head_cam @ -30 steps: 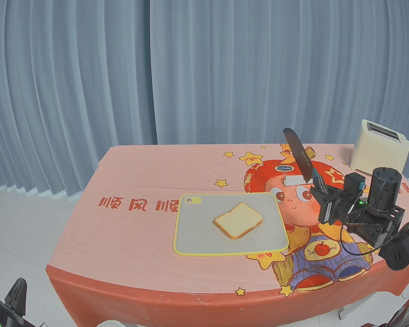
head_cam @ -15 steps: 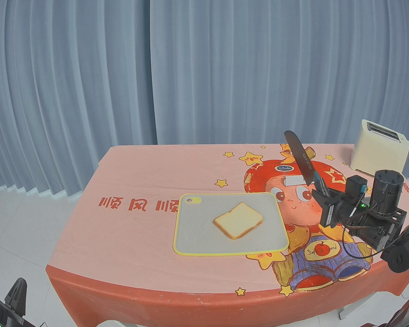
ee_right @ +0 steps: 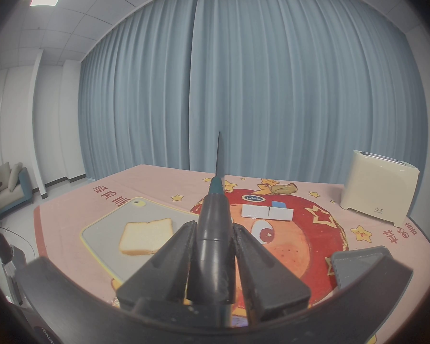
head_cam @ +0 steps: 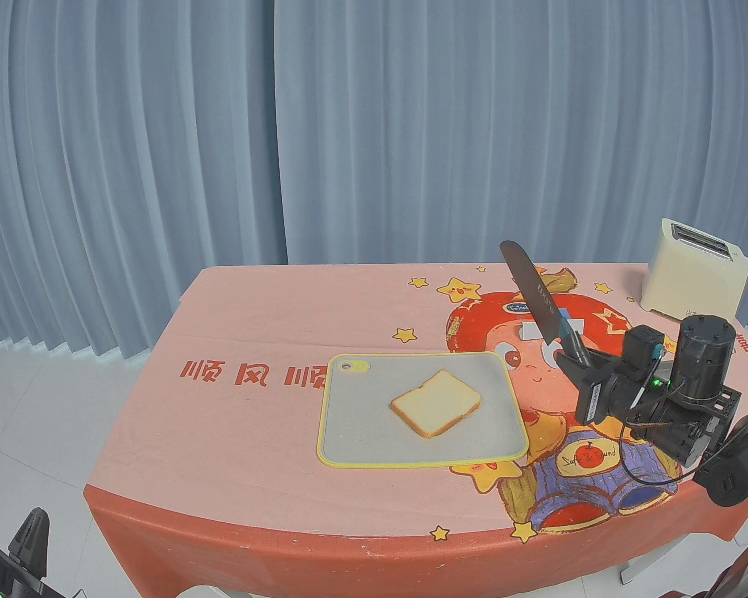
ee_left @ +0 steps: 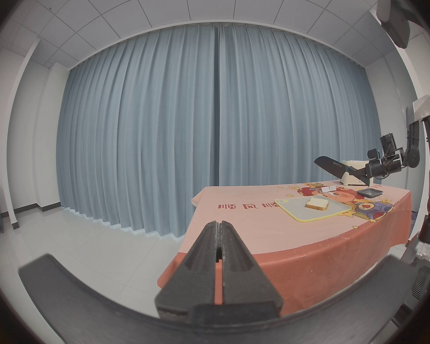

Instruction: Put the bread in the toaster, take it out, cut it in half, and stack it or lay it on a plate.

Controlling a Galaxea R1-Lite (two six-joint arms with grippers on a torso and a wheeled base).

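**Surface**: covered by a pink cartoon cloth and carries every item.

**Board**: lies flat at the middle of the surface. I judge it to be the cutting station.

**Toaster**: stands upright at the far right corner, slots up, well apart from the board. I judge it finished with, since the bread lies outside it.

**Right gripper**: clamped on the handle of the knife, above the surface just right of the board. The blade slants upward with the tip high. This looks like a carrying pose that keeps the edge off the cloth until it is over the slice.

**Bread**: one whole slice, flat on the board, right of its centre and uncut. Cutting appears to be the step in hand.

**Left gripper**: fingers pressed together with nothing between them. It sits low, off the near left corner, clear of the work.

**Cards**: two white cards lie flat beyond the knife.

**Writing:** red characters run across the cloth's left half. There are small marks on the blade, the toaster front and the cartoon badges. None is recorded here.
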